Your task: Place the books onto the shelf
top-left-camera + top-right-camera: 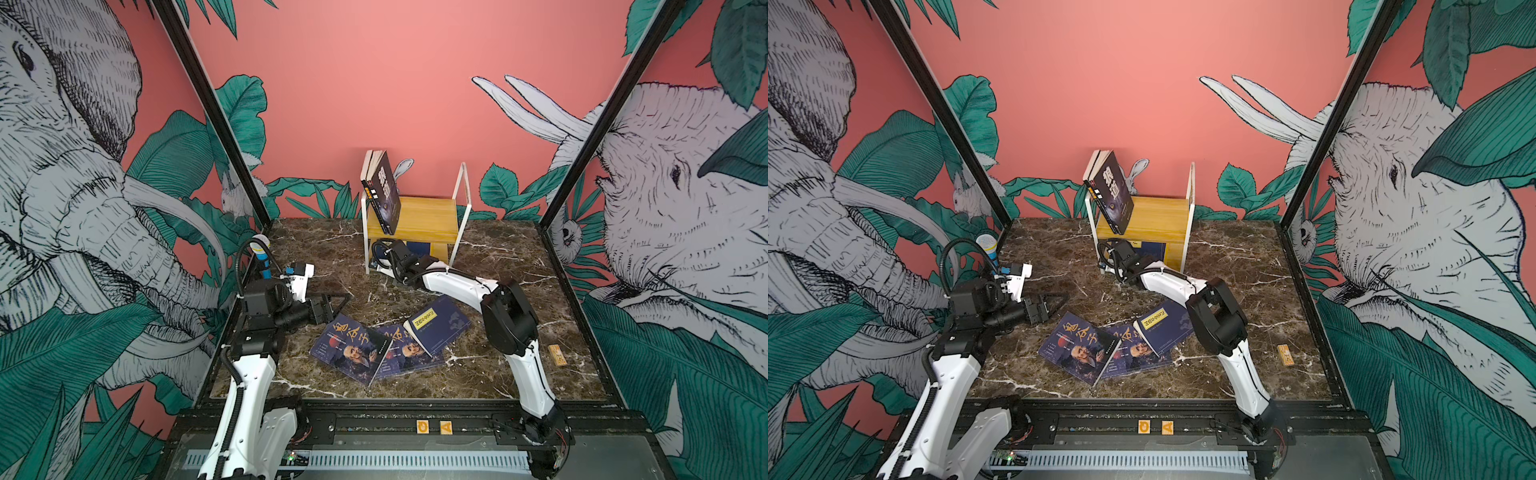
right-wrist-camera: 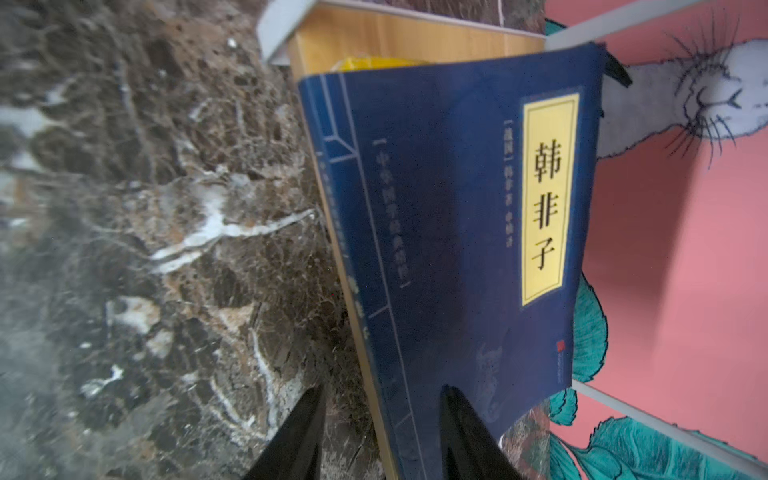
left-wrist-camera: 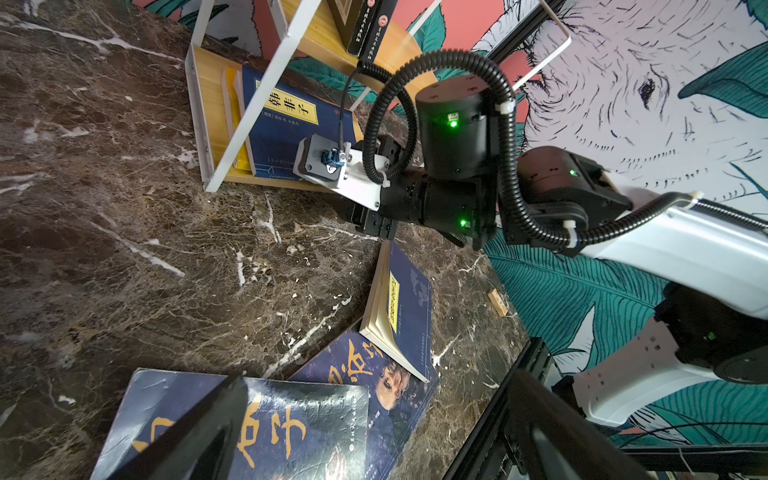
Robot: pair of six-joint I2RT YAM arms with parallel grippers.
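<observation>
The shelf (image 1: 432, 216) stands at the back of the marble table. A black wolf-eye book (image 1: 386, 191) leans on its top board. A navy yellow-label book (image 2: 457, 208) lies flat in the lower tier. My right gripper (image 2: 383, 390) straddles that book's near edge, open, with a gap beside one finger. Two old-man portrait books (image 1: 353, 353) (image 1: 409, 357) and a yellow-label navy book (image 1: 440, 324) lie overlapping mid-table. My left gripper (image 1: 332, 305) hovers wide open just left of them, holding nothing.
A dark book with yellow lettering (image 1: 368, 178) leans behind the black one. A yellow book (image 3: 237, 124) lies under the navy one in the lower tier. A small wooden block (image 1: 557, 355) lies at the right. A blue-and-white tube (image 1: 262, 257) stands at the left edge.
</observation>
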